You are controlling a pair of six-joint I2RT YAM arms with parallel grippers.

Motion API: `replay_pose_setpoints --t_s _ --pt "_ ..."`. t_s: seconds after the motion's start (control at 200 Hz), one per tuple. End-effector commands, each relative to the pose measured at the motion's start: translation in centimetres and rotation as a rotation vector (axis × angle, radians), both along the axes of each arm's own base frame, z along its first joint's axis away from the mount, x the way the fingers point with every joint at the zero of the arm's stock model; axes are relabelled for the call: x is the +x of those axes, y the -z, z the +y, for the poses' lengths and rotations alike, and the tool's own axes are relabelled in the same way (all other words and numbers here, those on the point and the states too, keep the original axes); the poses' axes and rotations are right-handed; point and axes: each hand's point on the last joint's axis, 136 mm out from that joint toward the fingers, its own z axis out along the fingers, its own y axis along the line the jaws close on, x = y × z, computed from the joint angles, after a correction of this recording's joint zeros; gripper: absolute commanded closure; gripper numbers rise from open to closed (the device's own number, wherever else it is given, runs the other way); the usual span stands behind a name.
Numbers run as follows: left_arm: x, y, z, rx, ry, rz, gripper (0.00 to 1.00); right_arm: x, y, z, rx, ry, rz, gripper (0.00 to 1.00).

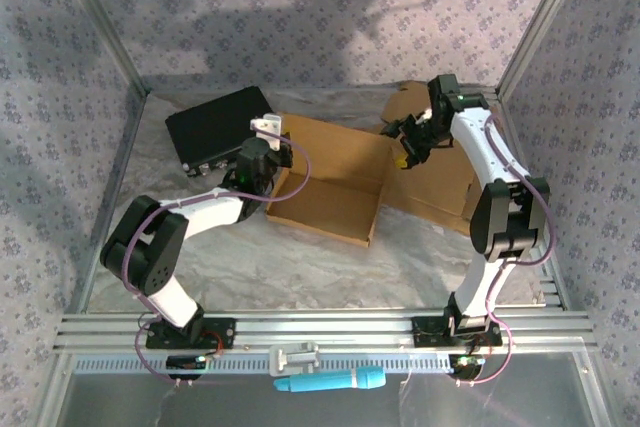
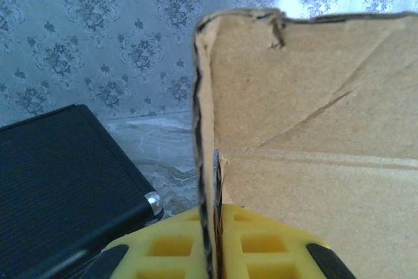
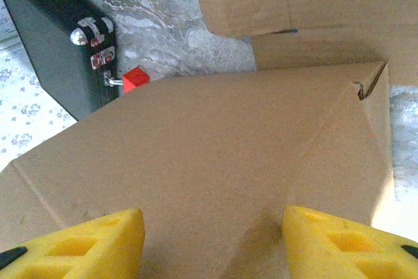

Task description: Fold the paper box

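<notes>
- Patterned grey wallpaper walls (image 1: pixel 300 17) close the cell on three sides, and slanted metal posts stand at the rear corners.
- Underneath lies the worktop (image 1: pixel 300 267), covered in a crinkled, marbled grey sheet. A broad bare strip runs across it between the arm bases and the box's near edge.
- At the middle sits the brown cardboard box (image 1: pixel 335 182), partly folded into an open tray with its walls standing up. Its near edge runs at a slant, its right panels reach towards the right wall, and loose flaps at the back lie close to the rear wall.
- A black rectangular hard case (image 1: pixel 212 129) rests at the rear left, its near corner just beside the box's left edge. Little room is left between them.
- From the left base, the white-and-black left arm (image 1: pixel 190 217) bends across to the box's left edge.
- Along the right side, the white-and-black right arm (image 1: pixel 490 162) rises and reaches back over the box's right rear panels.
- One ragged-edged upright flap (image 2: pixel 204 129) stands on end on the left, seen edge-on from the left wrist.
- Clamped tight on the lower edge of that flap is the left pincer (image 2: pixel 212 243), one yellow finger on each side.
- Over a sloping cardboard panel, the right pincer (image 3: pixel 212 230) has its yellow fingers set wide apart. I cannot tell whether they touch it.
- A turquoise cylindrical tool (image 1: pixel 330 381) lies along the front rail, well clear of the box.
- Silver metal latches (image 3: pixel 93 29) line the case's side.
- A small red tab (image 3: pixel 135 78) sits just below them, touching the panel's far edge in that view.
</notes>
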Motion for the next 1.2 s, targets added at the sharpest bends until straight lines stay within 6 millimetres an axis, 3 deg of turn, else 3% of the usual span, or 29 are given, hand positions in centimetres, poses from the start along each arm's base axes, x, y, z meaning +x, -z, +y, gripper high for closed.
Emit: replay_pose_setpoints --t_s 0.0,0.245,0.82,1.009,1.194 --pt "-0.9 -0.5 -0.7 -0.074 0.005 0.012 0.89 -1.0 -0.9 0.9 0.044 0.024 0.017 0.41" --pt "-2.0 0.7 0.0 -0.12 -0.017 0.05 0.9 -2.6 -0.1 0.6 0.032 0.07 0.039 0.42" --pt "-4.2 2.8 0.7 -0.186 -0.035 0.123 0.89 -5.3 0.5 2.9 0.056 0.079 0.06 0.45" --pt "-3.7 1.2 0.2 -0.199 -0.044 0.179 0.91 -4.2 -1.0 3.0 0.068 0.095 0.029 0.45" --pt "-3.3 0.7 0.1 -0.207 -0.057 0.222 0.91 -4.0 -1.1 3.0 0.085 0.101 0.044 0.46"
